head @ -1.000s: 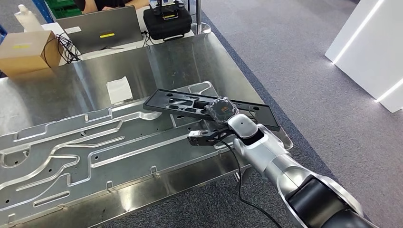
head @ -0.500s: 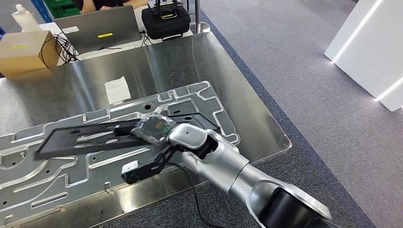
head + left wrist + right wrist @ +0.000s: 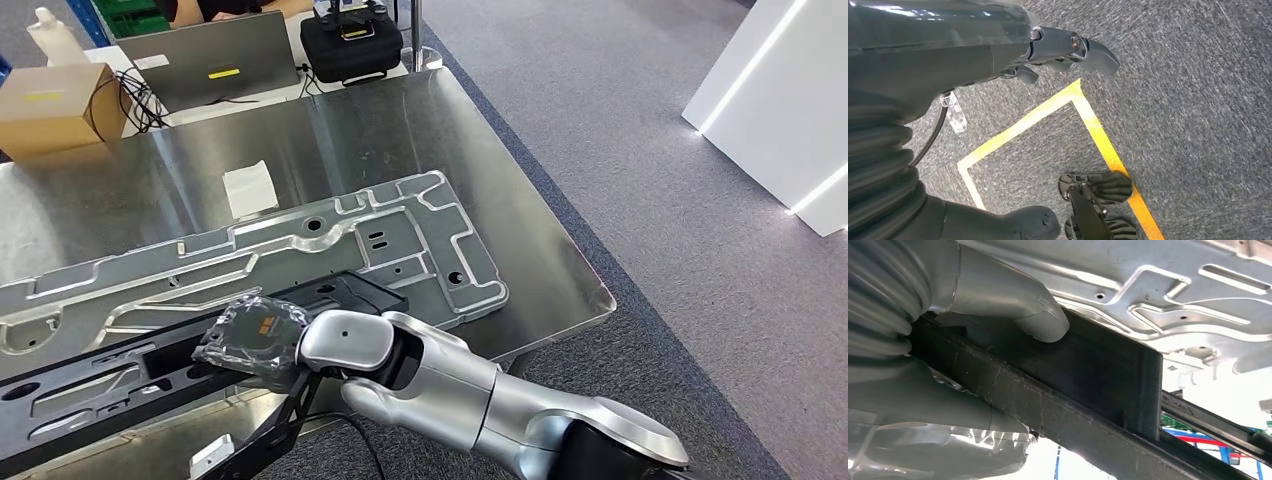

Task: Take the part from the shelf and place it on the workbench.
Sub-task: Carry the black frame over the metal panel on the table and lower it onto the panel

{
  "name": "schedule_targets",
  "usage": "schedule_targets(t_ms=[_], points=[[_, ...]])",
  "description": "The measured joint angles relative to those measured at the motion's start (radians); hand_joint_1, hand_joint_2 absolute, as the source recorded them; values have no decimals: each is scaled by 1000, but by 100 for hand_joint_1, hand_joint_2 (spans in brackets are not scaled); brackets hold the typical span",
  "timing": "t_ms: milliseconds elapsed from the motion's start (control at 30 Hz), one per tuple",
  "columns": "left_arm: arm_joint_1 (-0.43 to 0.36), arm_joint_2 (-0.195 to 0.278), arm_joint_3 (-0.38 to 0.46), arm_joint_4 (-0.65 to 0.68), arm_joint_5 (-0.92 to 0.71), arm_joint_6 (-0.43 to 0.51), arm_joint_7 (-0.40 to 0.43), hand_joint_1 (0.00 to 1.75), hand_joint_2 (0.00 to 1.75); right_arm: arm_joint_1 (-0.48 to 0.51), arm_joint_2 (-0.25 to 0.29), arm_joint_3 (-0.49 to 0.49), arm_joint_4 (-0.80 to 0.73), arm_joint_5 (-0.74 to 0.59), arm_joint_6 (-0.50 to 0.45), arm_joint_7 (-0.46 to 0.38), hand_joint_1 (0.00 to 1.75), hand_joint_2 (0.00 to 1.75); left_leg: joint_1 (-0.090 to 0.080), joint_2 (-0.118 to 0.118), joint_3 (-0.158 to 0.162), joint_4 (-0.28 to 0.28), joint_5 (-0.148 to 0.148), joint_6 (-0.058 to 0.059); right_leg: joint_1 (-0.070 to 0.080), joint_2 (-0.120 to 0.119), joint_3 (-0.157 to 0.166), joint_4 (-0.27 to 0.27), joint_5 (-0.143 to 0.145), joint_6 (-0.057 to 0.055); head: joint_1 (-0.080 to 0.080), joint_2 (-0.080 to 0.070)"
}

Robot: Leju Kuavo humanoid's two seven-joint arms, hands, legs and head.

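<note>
Right hand [image 3: 262, 338], wrapped in crinkled clear plastic, is gripping the black part [image 3: 110, 380]; in the right wrist view the grey thumb [image 3: 1040, 320] is pressing on the part's flat face [image 3: 1098, 375] with the rest of the hand closing under its rail. The part, a long flat black frame with slots, is running from the hand out toward 8 o'clock, past the picture's left edge, with its short end poking out at 2 o'clock from the hand. It is held up in the air over the near edge of the worktop [image 3: 400, 130], overlapping the silver machined plate [image 3: 400, 250].

Left hand [image 3: 1068, 50] is hanging over grey carpet [image 3: 1198, 100], fingers loosely curled, holding nothing, beside a yellow tape line [image 3: 1088, 115].

The machined plate is taking up the worktop's near half; at 12 o'clock from the hand a bare steel stretch is lying open, with a white paper square [image 3: 248, 188] on it. The worktop's right edge and rounded near corner are at 3 o'clock from the hand, carpet beyond.

At the far end: a cardboard box [image 3: 50, 110] at 11 o'clock, a grey laptop [image 3: 210, 60], a black case [image 3: 350, 45] at 12 o'clock. White panels with light strips [image 3: 780, 100] are standing at 2 o'clock.
</note>
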Motion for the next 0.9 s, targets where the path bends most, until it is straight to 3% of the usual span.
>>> schedule_targets(t_ms=[400, 900], points=[[-4, 0, -23, 0, 17, 0, 15, 0, 175, -34, -54, -40, 179, 117, -129, 92, 175, 175, 0, 0, 0, 0, 0, 0, 0, 0, 0, -1, 1, 1, 0, 0], [-10, -1, -43, 0, 33, -1, 20, 0, 175, -38, -65, -133, 298, 141, -137, 81, 175, 175, 0, 0, 0, 0, 0, 0, 0, 0, 0, -1, 1, 1, 0, 0]])
